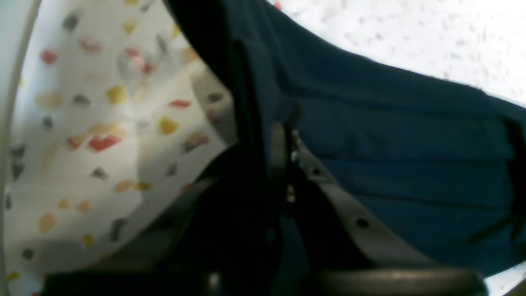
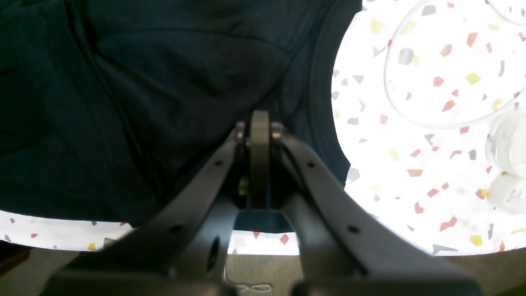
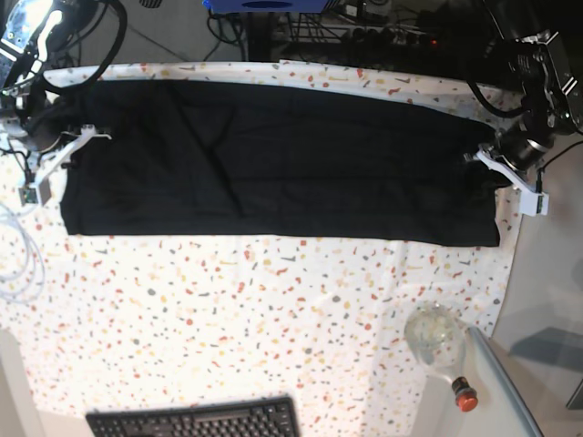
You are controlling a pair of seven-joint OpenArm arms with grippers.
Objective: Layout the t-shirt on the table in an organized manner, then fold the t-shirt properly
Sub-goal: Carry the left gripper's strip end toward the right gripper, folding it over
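The black t-shirt lies as a long flat band across the far half of the speckled table. At the band's right end my left gripper is shut on the fabric edge. The left wrist view shows its jaws pinched together with the dark t-shirt draped between and over them. At the band's left end my right gripper is shut empty above the cloth. In the right wrist view its fingertips meet on nothing, over the t-shirt close to its hem.
A black keyboard sits at the table's near edge. A clear bottle with a red cap lies at the near right. A white cable loops at the left, next to my right arm. The table's right edge runs just past the shirt.
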